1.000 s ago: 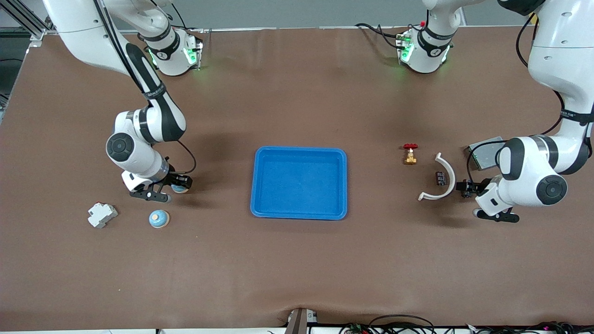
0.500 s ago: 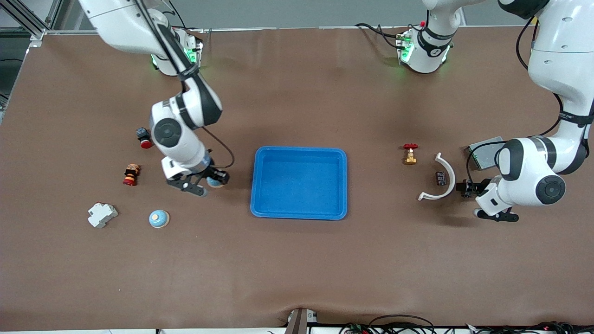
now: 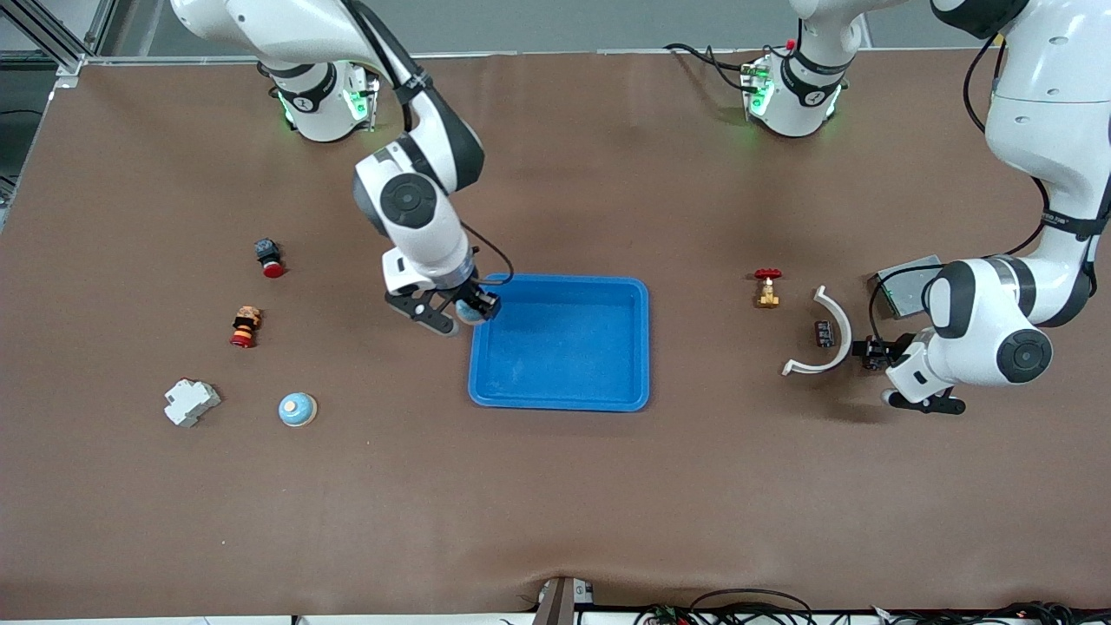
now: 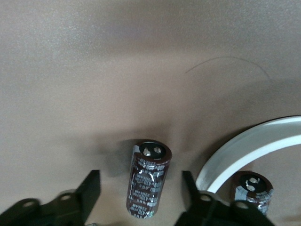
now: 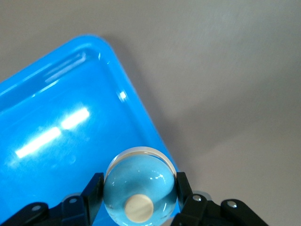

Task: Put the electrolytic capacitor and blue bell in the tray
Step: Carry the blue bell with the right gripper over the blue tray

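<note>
The blue tray (image 3: 560, 343) sits at the middle of the table (image 3: 555, 503). The right gripper (image 3: 456, 314) hangs over the tray's rim at the right arm's end, its fingers clenched on a blue bell (image 5: 140, 190), which fills the space between both pads. A second blue bell (image 3: 298, 409) rests on the table toward the right arm's end, nearer the front camera than the tray's middle, beside a white block (image 3: 191, 403). A capacitor (image 4: 149, 180) lies on the table between the fingers of the left gripper (image 4: 141, 197), which is lowered at the left arm's end; the jaws stand apart on either side of it, and contact cannot be told. A white curved piece (image 3: 823, 334) lies just beside it, with another capacitor (image 3: 824, 332) inside the curve. A red-handled valve (image 3: 767, 287) stands between that curve and the tray.
</note>
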### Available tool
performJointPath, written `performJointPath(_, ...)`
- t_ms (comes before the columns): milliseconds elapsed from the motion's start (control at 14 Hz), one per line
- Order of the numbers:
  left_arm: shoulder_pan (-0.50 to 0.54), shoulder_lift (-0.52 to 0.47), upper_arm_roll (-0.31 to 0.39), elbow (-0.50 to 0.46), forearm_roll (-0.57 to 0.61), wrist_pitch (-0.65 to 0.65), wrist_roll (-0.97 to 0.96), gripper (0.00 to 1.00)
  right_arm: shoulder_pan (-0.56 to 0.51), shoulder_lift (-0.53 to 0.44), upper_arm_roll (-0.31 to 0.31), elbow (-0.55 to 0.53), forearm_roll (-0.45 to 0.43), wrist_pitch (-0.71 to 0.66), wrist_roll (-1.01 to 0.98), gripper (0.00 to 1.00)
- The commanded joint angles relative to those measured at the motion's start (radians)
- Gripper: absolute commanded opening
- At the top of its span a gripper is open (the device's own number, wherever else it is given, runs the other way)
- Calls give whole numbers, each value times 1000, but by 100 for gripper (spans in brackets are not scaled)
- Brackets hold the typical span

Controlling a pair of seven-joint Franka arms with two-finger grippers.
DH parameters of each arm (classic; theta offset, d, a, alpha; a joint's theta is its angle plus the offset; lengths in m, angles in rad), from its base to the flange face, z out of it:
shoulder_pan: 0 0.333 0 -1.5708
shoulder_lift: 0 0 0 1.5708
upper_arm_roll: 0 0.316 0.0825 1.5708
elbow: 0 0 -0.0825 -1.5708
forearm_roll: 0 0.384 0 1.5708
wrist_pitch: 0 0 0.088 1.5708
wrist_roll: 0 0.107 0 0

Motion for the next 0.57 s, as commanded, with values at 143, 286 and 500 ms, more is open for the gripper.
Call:
performJointPath(143,7,-3,-4,-4,15,15,0,24,66,86,-12,79,-2,4,116,0)
performJointPath(286,5,-5,-4,4,15,15,-4,7,77,124,-12,100,-6,27,141,0)
performJointPath(500,-1,-12,-4,48,15,0,-4,0,78,167,-14,102,-8,91,144,0)
